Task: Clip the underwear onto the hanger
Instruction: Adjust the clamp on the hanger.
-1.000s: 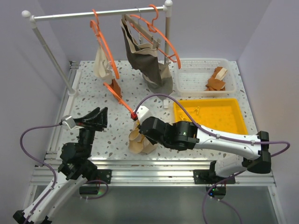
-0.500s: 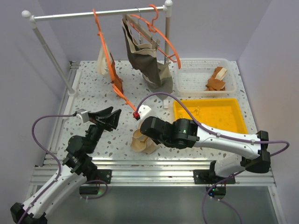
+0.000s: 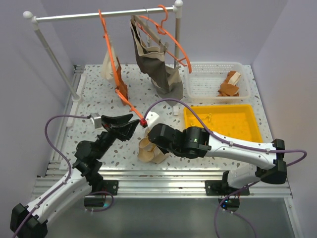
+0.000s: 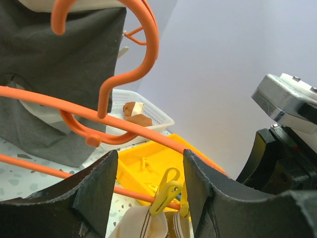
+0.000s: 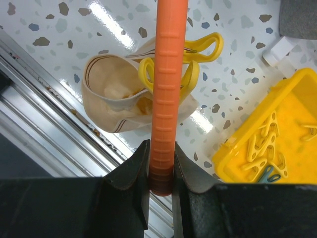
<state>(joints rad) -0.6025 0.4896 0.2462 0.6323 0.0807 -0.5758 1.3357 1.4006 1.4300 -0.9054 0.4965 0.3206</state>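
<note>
The orange hanger [image 3: 130, 105] is off the rail and slants down to my right gripper [image 3: 146, 122], which is shut on its ribbed bar [image 5: 167, 89]. The cream underwear [image 3: 150, 151] hangs bunched under that bar. In the right wrist view the underwear [image 5: 106, 94] is held to the bar by yellow clips [image 5: 198, 47]. My left gripper [image 3: 126, 128] stands open just left of the hanger's low end. In the left wrist view a yellow clip [image 4: 166, 191] on the lower bar [image 4: 131, 194] and the top of the underwear [image 4: 143, 225] show between its fingers [image 4: 94, 198], untouched.
A dark grey garment [image 3: 156, 59] hangs on another orange hanger from the rail [image 3: 74, 16]. A cream cloth [image 3: 106, 67] and a rust cloth [image 3: 122, 90] hang by the held hanger. A white basket [image 3: 203, 67] holds rust cloth; a yellow tray [image 3: 250, 114] holds clips.
My left arm has swung right, bringing its open gripper beside the hanger's low end. The hanger has swung a little. The right gripper has kept its hold.
</note>
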